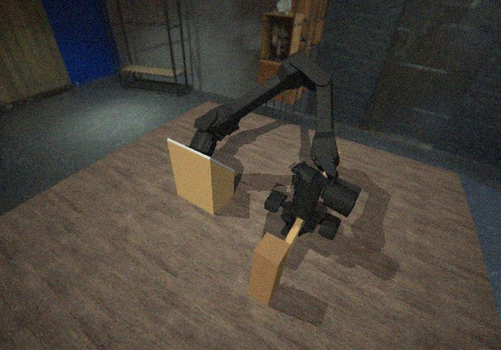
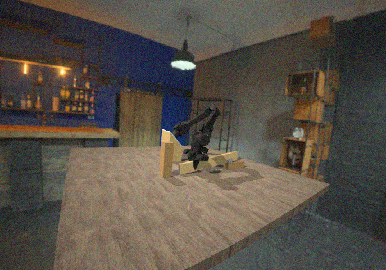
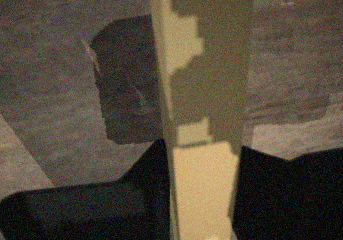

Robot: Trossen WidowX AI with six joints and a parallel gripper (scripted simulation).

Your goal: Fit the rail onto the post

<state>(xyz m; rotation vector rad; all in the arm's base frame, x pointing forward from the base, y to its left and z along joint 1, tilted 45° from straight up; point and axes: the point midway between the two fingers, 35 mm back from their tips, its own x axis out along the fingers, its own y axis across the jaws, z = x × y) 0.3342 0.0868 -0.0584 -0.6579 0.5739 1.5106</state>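
The long wooden rail (image 1: pixel 293 233) (image 2: pixel 217 160) (image 3: pixel 203 186) slopes from the low footboard block (image 2: pixel 237 164) down toward the short wooden post (image 1: pixel 265 265) (image 2: pixel 166 159). Its near end sits low just in front of the post, apart from it. My gripper (image 1: pixel 303 226) (image 2: pixel 196 165) (image 3: pixel 182 144) is shut on the rail near that end, one dark finger against each side in the wrist view. The pegs and the holes are hidden. In the top view the arm covers the footboard block and most of the rail.
A tall wooden panel (image 1: pixel 199 178) (image 2: pixel 171 139) stands on the table (image 1: pixel 93 267) left of the post, in front of the arm's base. The table's right edge is close behind the footboard block in the exterior view.
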